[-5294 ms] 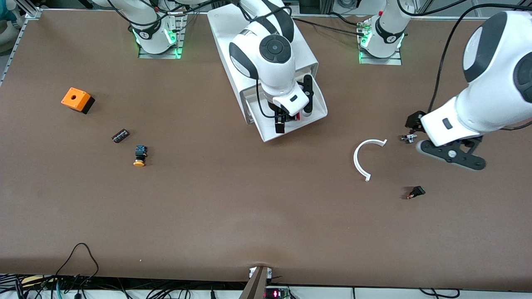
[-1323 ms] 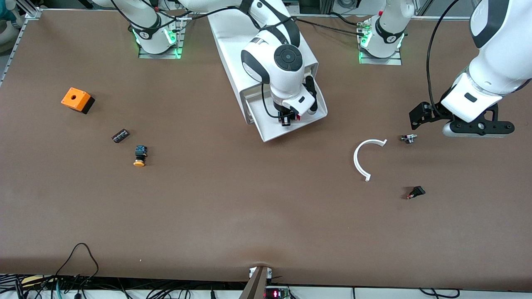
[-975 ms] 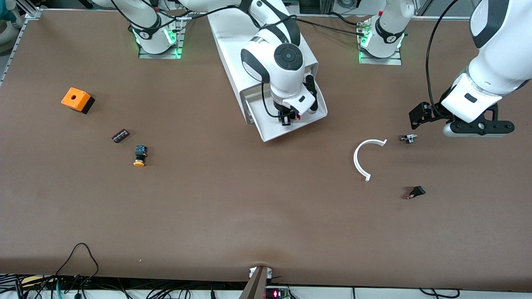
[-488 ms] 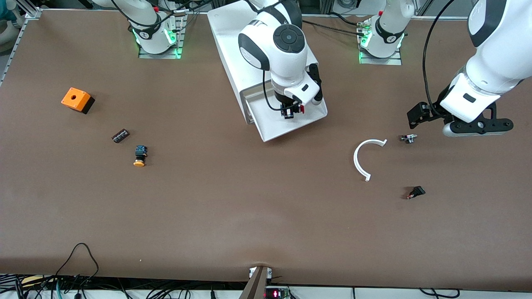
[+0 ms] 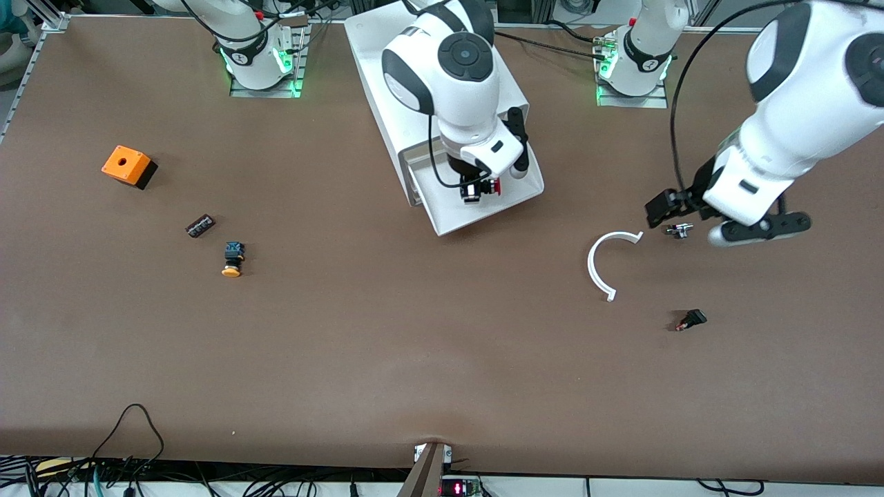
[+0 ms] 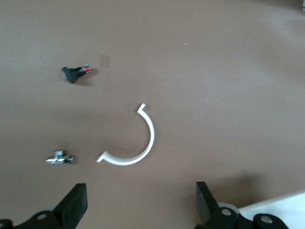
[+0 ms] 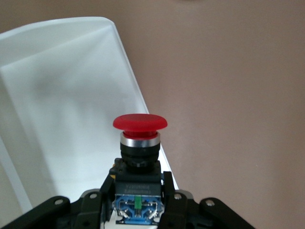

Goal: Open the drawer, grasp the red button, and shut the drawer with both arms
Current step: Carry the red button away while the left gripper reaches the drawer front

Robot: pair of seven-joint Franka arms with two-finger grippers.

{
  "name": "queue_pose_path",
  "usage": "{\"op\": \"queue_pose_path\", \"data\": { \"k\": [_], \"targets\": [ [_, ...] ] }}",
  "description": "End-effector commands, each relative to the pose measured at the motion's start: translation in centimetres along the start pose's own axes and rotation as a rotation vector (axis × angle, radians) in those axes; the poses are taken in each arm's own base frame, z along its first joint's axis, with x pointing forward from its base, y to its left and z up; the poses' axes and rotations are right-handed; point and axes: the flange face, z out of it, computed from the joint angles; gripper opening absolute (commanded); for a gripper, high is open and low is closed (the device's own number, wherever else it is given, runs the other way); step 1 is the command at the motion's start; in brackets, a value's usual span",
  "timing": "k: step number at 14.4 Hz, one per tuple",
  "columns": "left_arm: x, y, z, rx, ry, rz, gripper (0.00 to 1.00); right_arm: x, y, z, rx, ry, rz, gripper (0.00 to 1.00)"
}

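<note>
Nearest the front camera, toward the left arm's end of the table [image 5: 414, 345], a small black part [image 5: 690, 320] lies unmoved, as do the white arc [image 5: 608, 266] and the little metal piece [image 5: 678, 230] farther in. The left gripper [image 5: 690, 217] has come down and in toward the middle since half a second ago and is now held over the white arc, its jaws spread wide with nothing between them; in the left wrist view only the tips of its fingers [image 6: 74, 205] are seen, the rest being cut off.

Farther in, at mid-table, the drawer [image 5: 483, 207] is drawn out of the cabinet [image 5: 387, 62]. Over it the right gripper [image 5: 475, 191] is clamped on the button [image 7: 138, 157]; it has been raised slightly. From the front only a speck of the red cap [image 5: 494, 186] is seen beside the fingers, the body being hidden by the wrist. In the right wrist view the button's long axis runs straight out from between the fingers, the cap pointing away from the gripper and the blue rear seated between the pads. It clears the drawer floor
</note>
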Motion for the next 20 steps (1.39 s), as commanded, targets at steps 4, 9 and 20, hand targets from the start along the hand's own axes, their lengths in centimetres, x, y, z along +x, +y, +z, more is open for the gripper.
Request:
{"op": "queue_pose_path", "data": {
  "k": [4,9,20],
  "targets": [
    [1.1,4.0,5.2,-0.042,-0.001,-0.097,1.0,-5.8,5.2,-4.3,-0.024,0.049,0.12,0.26],
    [-0.6,10.1,11.7,-0.044,-0.047,-0.157,1.0,-10.0,7.9,-6.5,-0.038,0.061,0.328,0.26],
    [-9.0,19.6,22.8,-0.056,-0.065,-0.271,1.0,-20.0,10.9,-5.6,-0.01,-0.008,0.794,0.26]
  ]
}}
